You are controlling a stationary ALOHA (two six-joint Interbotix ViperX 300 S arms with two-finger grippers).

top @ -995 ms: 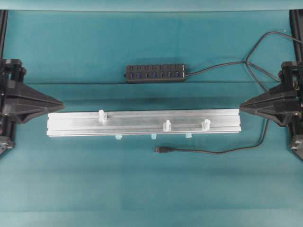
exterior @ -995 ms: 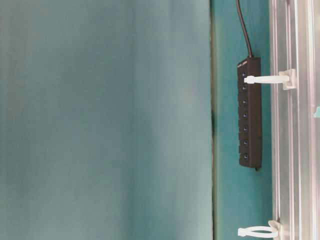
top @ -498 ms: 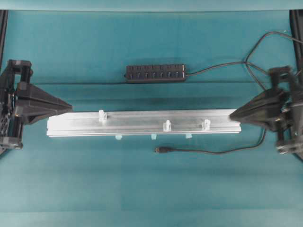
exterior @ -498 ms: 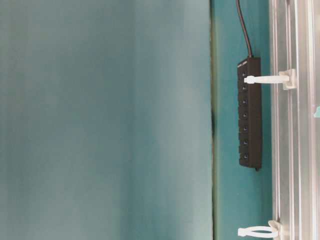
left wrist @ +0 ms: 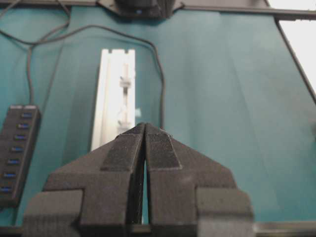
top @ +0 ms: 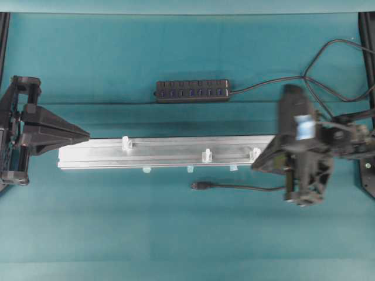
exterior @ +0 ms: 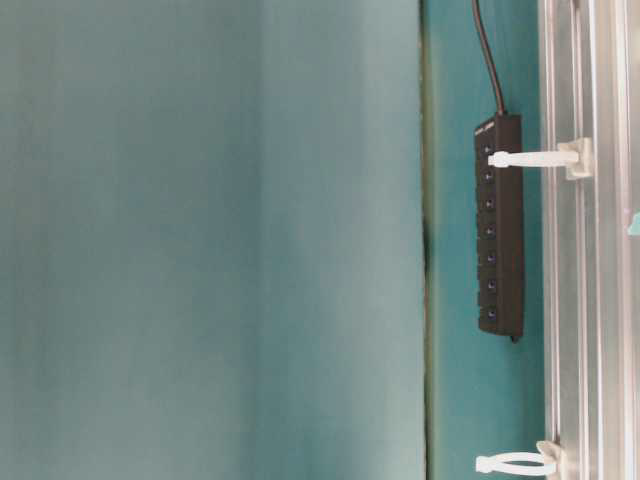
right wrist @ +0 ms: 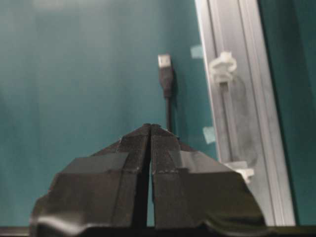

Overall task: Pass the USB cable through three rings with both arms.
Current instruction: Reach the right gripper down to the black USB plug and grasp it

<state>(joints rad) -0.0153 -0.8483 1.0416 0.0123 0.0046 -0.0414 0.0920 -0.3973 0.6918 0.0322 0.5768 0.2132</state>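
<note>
The USB cable lies on the teal cloth in front of the rail, its plug (top: 200, 185) pointing left and its cord (top: 249, 188) running right under my right arm. In the right wrist view the plug (right wrist: 166, 74) lies straight ahead of my shut, empty right gripper (right wrist: 150, 126). From overhead that gripper (top: 254, 167) hangs by the rail's right end, beside the rightmost ring (top: 255, 153). The other two rings (top: 206, 155) (top: 125, 143) stand further left on the rail. My left gripper (top: 88, 136) is shut and empty at the rail's left end (left wrist: 144, 126).
The long aluminium rail (top: 170, 151) lies across the middle, with pale blue tape tabs (top: 190, 170) along its front edge. A black multi-port hub (top: 192, 91) sits behind it, its thicker cord looping to the back right. The table-level view shows the hub (exterior: 500, 230) and two rings (exterior: 530, 158).
My right arm has swung in from the right edge toward the left and front, and now hangs above the cable near the rightmost ring. The left gripper edged slightly right, then held still.
</note>
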